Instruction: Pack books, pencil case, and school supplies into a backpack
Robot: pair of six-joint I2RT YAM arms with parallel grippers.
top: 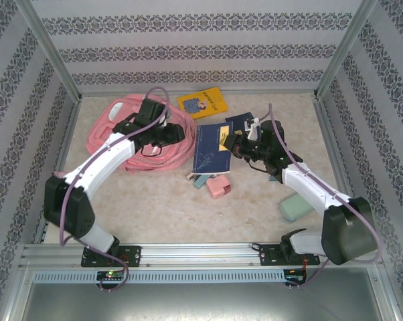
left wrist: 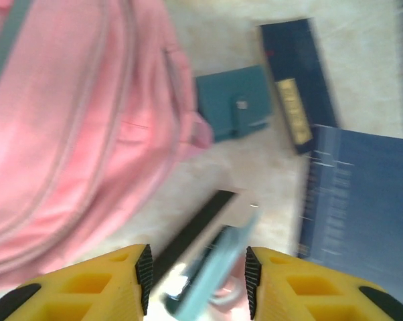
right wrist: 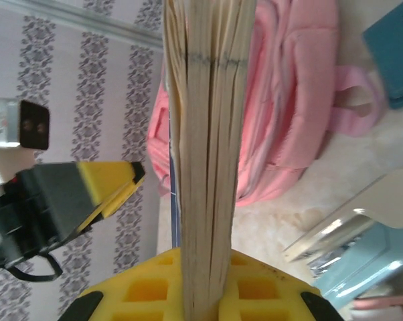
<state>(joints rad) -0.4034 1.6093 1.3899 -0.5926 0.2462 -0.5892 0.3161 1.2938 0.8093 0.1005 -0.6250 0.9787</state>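
Two pincers share the job: the right pincer [right wrist: 208, 267] grips a navy book [top: 210, 152] by its edge, likely to carry it to the pink backpack [top: 105, 130] lying far left on the tabletop [top: 154, 200], beside which the left pincer [left wrist: 195, 269] hovers partly open, holding nothing

Backpack [top: 131, 130]: pink cloth, matt, padded, stitched seams noted.
Navy book [top: 210, 150]: cover seen smooth, faintly sheened; page edges [right wrist: 208, 134] cream paper, rough-cut.
Pouch [left wrist: 233, 101]: teal, leather-like, matt.
Stapler [left wrist: 221, 257]: teal plastic, bright metal strip.
Pencil case [top: 296, 207]: smooth matt plastic.
Bench [top: 161, 207]: smooth, mottled stone pattern.
Left claw [left wrist: 198, 281]: fingers [left wrist: 101, 284] yellow moulded plastic; pads [left wrist: 144, 271] black, ribbed.
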